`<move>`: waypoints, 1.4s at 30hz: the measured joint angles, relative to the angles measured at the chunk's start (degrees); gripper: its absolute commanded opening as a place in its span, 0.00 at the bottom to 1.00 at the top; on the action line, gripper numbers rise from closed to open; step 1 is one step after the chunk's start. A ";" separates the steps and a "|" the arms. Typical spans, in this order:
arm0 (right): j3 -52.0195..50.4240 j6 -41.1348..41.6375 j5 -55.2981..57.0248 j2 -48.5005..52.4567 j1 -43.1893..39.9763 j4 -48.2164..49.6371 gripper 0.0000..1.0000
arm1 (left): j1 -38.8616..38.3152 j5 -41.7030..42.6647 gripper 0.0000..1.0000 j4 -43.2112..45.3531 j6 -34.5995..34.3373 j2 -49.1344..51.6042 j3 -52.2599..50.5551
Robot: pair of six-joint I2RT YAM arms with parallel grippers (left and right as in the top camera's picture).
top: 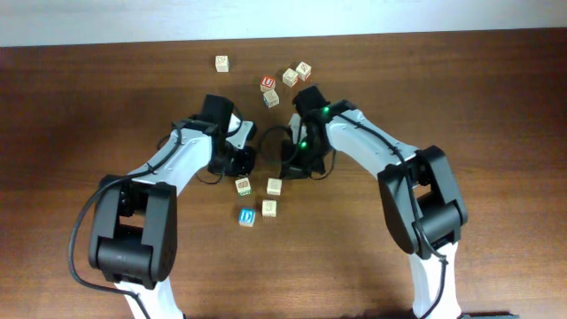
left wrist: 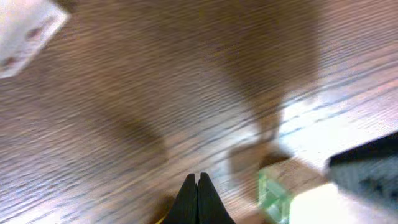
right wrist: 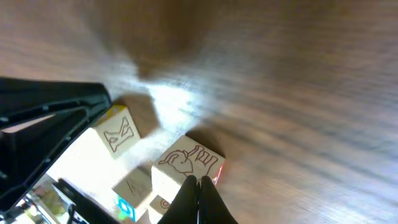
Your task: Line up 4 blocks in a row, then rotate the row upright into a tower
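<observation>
Now — both grippers closed beside the four blocks

Nearest the robot, the blue block (top: pixel 247 216) lies on the brown wooden surface (top: pixel 496 106), with a pale block (top: pixel 268 207) just beside it on the right. A little farther out sit the red-marked block (top: pixel 243 186) and a second pale block (top: pixel 275 186), side by side but apart. None of the four is held.

Just beyond that pair, the two arms lean in toward each other. The left gripper (left wrist: pixel 198 177) has its fingers pressed tight together with nothing between them, low over bare wood. The right gripper (right wrist: pixel 199 180) is likewise pinched closed and empty — its tips point at the cluster, close to a block with a red side.

Farther back lie a loose group of four more blocks (top: pixel 290 77), one red-topped, and a lone block (top: pixel 221 63) off to the left.
</observation>
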 measured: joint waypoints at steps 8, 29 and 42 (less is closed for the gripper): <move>0.28 -0.02 3.45 -0.02 -0.37 -0.68 0.07 | 0.50 -0.31 0.00 0.83 -1.70 0.00 0.00; 5.81 -6.49 11.63 -3.34 25.03 -12.59 0.09 | 19.06 -12.94 0.00 -11.43 -13.51 0.31 21.35; 5.51 -2.03 14.91 0.98 24.52 -11.19 0.04 | 19.06 -12.94 0.00 -12.26 -13.51 0.31 21.35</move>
